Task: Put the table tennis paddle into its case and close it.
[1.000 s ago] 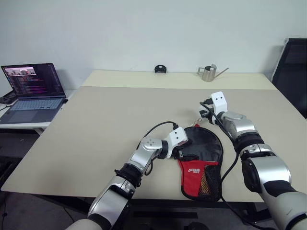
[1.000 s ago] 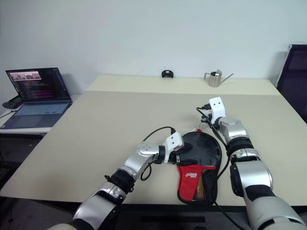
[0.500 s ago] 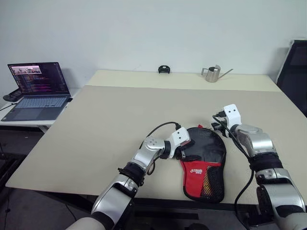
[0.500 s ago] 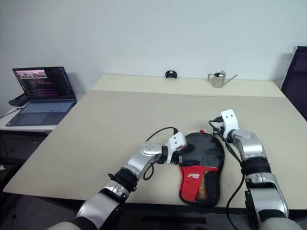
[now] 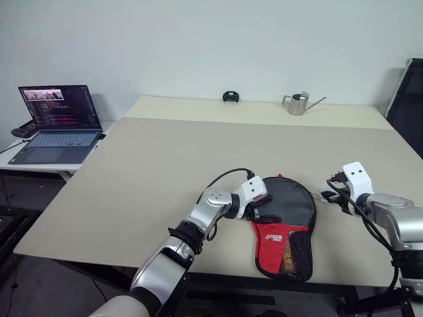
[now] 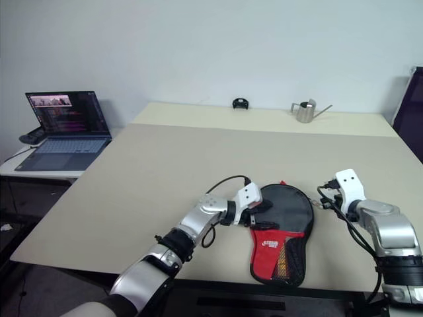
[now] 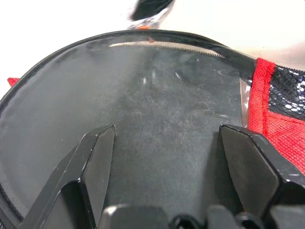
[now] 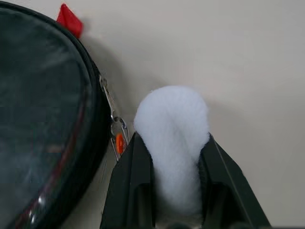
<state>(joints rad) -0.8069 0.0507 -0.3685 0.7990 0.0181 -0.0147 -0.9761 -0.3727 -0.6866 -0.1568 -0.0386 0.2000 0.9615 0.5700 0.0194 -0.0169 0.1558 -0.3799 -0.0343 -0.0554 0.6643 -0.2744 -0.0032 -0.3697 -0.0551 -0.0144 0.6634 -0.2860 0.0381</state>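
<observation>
The soft paddle-shaped black fabric case (image 5: 283, 224) with its red panel and mesh pocket lies at the lower centre of the head views, near the front edge of the beige table (image 5: 165, 165). The left gripper (image 7: 167, 162) rests on its round black part, fingers (image 7: 97, 162) spread wide. At the lower right, the right gripper (image 8: 169, 164) pinches a white fluffy pom-pom (image 8: 172, 129) beside the case's metal zip pull (image 8: 116, 129)

Silver arms, white wrists, black fingers (image 7: 97, 162), cables.
</observation>
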